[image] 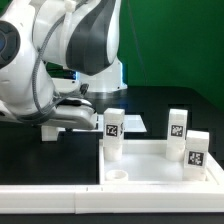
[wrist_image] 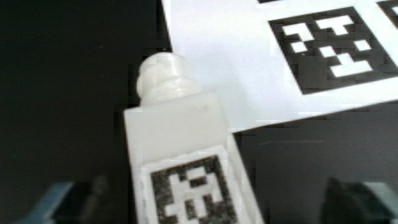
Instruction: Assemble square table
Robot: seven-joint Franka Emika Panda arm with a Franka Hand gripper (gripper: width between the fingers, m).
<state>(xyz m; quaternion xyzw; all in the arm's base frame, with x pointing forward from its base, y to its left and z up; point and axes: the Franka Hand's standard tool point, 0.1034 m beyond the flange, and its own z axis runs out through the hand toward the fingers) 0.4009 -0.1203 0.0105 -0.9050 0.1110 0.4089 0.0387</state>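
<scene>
My pincer [wrist_image: 210, 200]: jaws parted, one dark fingertip [wrist_image: 68, 198] on each flank of a leg, neither visibly pressing it; I cannot tell whether a grip is made.

Leg [wrist_image: 178, 150]: white, blocky, tagged, lying on the black counter [wrist_image: 54, 60]. Its long axis runs straight out from between my jaws, rounded peg end pointing away toward the marker board [wrist_image: 285, 60]. My closing line crosses that axis, which suits a pinch on its flat sides.

Square table [image: 150, 165]: in the exterior view, the white rimmed slab lies to the right of my pincer, three tagged legs [image: 113, 130] upright at its corners.
</scene>
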